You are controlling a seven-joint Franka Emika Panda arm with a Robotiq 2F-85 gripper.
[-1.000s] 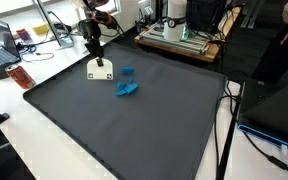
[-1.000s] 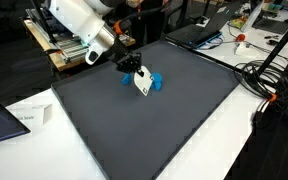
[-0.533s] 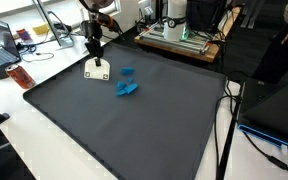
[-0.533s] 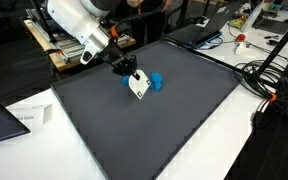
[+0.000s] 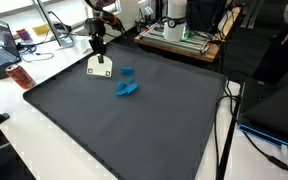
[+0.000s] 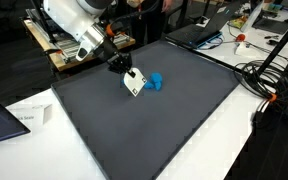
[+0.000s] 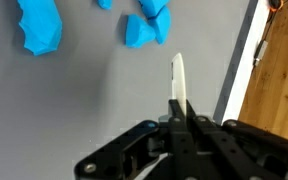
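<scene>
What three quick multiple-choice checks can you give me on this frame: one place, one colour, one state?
1. Where do the blue pieces lie?
A. on a wooden shelf
B. on the dark grey mat
C. inside a bin

2. What colour is the flat piece at the gripper?
A. white
B. red
C. green

3. What is the gripper's state?
A. open, with nothing in it
B. open around a blue piece
C. shut on the flat piece

Answers:
1 B: both exterior views show the blue pieces resting on the mat, near the arm.
2 A: the flat piece shows white, with a dark mark, in both exterior views.
3 C: in the wrist view the fingers meet on the thin edge of the flat piece.
</scene>
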